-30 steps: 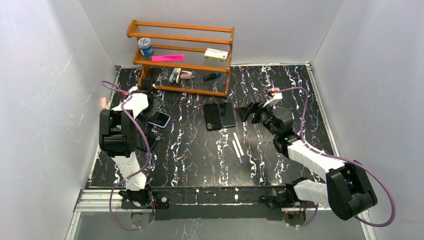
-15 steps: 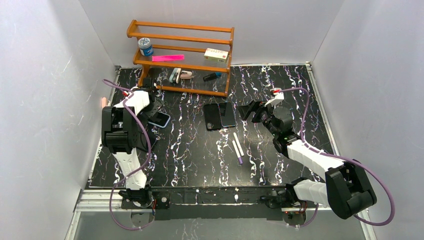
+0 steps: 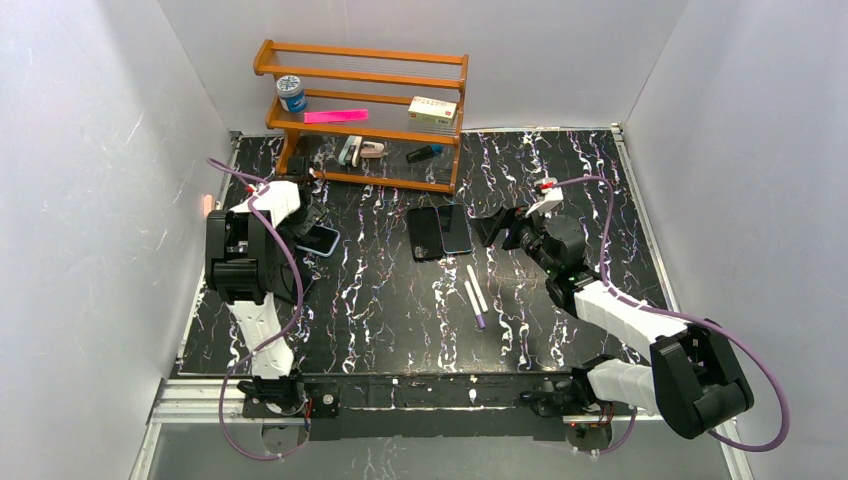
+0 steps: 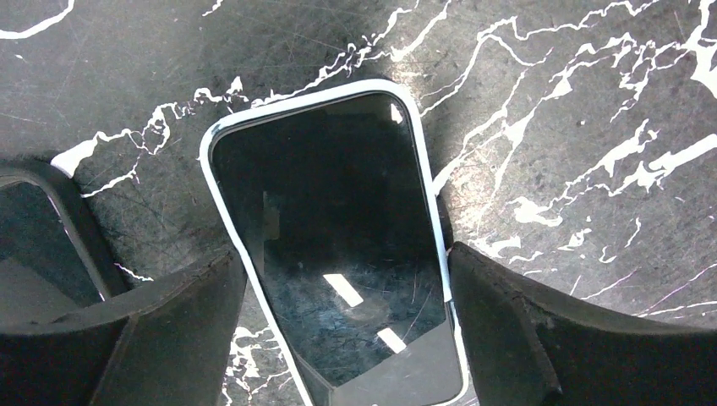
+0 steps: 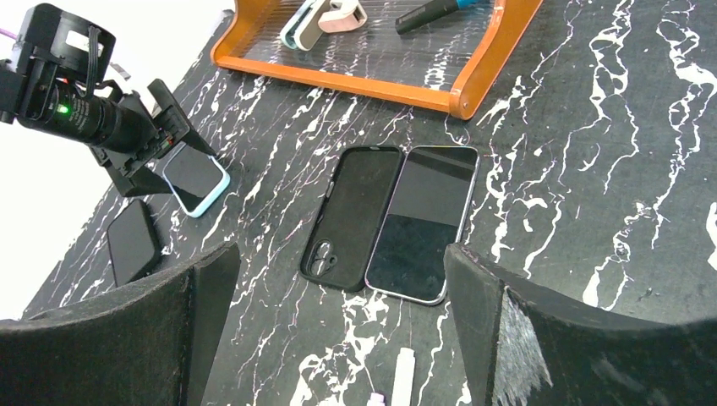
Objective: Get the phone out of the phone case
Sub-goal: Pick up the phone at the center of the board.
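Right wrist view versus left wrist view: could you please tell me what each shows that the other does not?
Only the right wrist: an empty black case beside a bare phone, and the wooden rack. Only the left wrist: close detail of the pale rim round the dark screen. Both: the cased phone, the left gripper open astride it, the marbled table.

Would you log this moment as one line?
left gripper: straddling cased phone, grip unclear | right gripper: open, empty | empty case, bare phone: side by side
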Motion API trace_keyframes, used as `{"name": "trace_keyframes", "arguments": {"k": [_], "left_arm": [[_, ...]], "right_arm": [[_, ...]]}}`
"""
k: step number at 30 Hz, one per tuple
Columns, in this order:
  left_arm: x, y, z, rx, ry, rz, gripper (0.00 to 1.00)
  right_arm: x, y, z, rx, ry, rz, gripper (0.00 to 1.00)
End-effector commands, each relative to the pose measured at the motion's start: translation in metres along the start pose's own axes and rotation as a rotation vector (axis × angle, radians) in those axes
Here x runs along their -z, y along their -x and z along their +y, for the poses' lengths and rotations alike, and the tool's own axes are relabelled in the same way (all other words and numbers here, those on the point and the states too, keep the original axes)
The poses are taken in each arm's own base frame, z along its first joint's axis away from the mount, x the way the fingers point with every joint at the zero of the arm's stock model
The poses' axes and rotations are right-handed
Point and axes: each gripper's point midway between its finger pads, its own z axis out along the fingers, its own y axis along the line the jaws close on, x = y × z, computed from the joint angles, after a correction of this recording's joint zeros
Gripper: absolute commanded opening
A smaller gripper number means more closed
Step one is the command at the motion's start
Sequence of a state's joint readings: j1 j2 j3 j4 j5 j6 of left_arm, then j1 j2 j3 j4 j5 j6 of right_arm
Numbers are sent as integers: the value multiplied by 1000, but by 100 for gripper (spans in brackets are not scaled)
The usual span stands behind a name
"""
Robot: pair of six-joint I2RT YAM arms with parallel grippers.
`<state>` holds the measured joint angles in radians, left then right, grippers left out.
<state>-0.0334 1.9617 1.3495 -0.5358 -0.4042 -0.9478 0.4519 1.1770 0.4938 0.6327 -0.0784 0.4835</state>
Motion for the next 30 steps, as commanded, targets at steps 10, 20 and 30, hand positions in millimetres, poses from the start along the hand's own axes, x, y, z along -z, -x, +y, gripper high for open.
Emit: {"name": "trace_keyframes", "arguments": {"k": [10, 20, 30], "left_arm": [[5, -41, 14, -38, -121, 112, 30], [49, -61, 0, -89, -413, 122, 7], [99, -90, -16, -197, -583, 98, 2]], "right_arm": [[2, 8, 29, 32, 157, -17, 99], [2, -9, 58, 1, 344, 68, 99], [-2, -31, 82, -46, 444, 165, 99]]}}
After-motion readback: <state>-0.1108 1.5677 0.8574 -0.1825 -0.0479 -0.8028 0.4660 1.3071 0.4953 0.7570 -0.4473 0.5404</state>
